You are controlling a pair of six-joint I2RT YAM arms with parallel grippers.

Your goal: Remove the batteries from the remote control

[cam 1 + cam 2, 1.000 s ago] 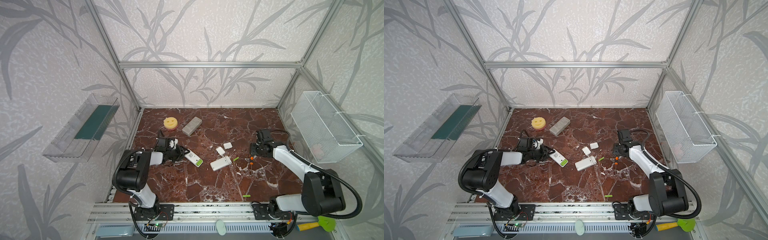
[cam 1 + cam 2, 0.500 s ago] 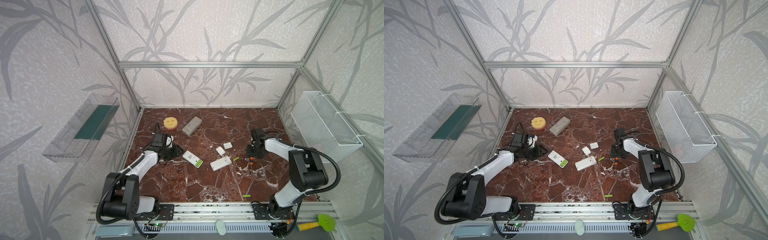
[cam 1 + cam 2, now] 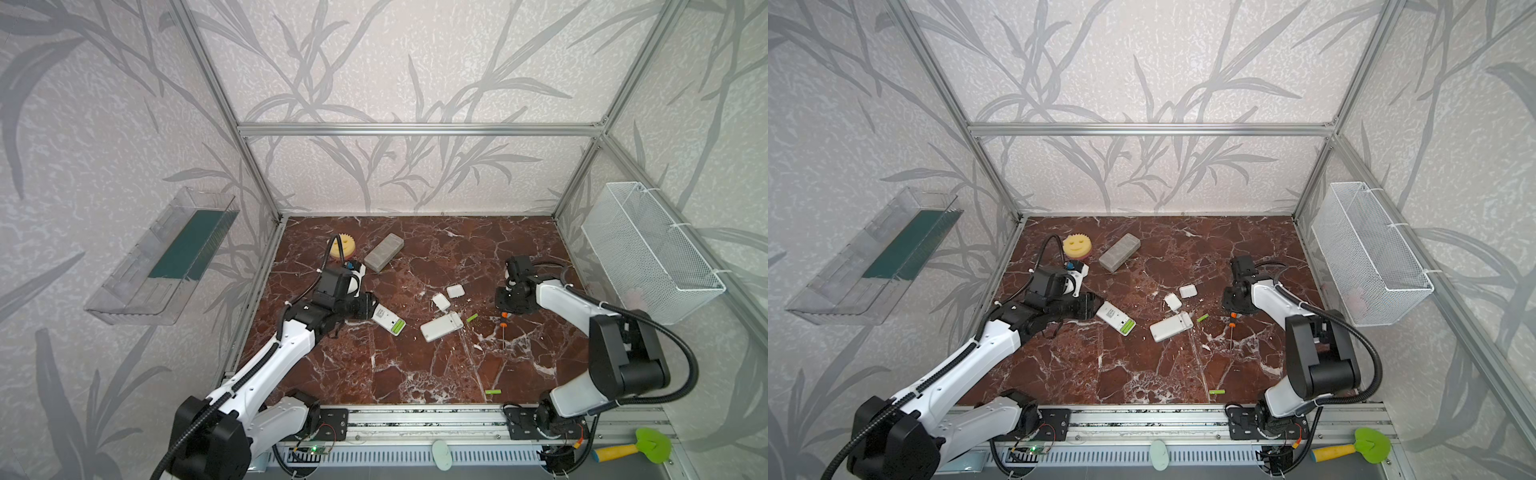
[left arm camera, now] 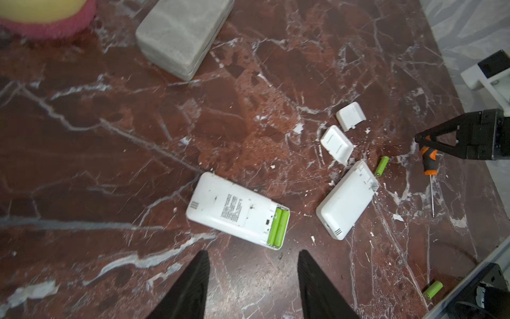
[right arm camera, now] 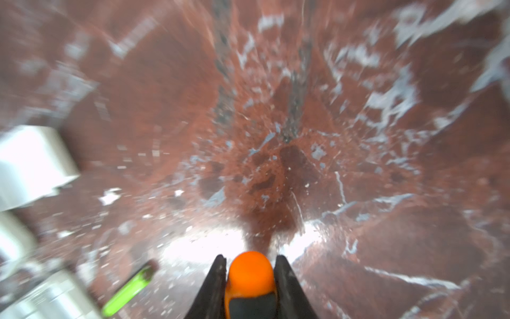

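Batteries [image 4: 278, 227] sit in remote [image 4: 229, 207]; left jaws gape empty, right jaws clamp screwdriver [image 5: 249, 272].

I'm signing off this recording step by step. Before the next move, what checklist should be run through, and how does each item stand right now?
1. Remote bay uncovered: ok, it lies back up with the bay open.
2. Batteries out of it: not ok, two sit side by side in the bay.
3. Left gripper free: ok, open, empty, short of the remote.
4. Right gripper on the screwdriver: ok, shut on its orange handle.
5. Second remote emptied: ok, no green shows at its open end; one loose battery lies beside it, another farther off.
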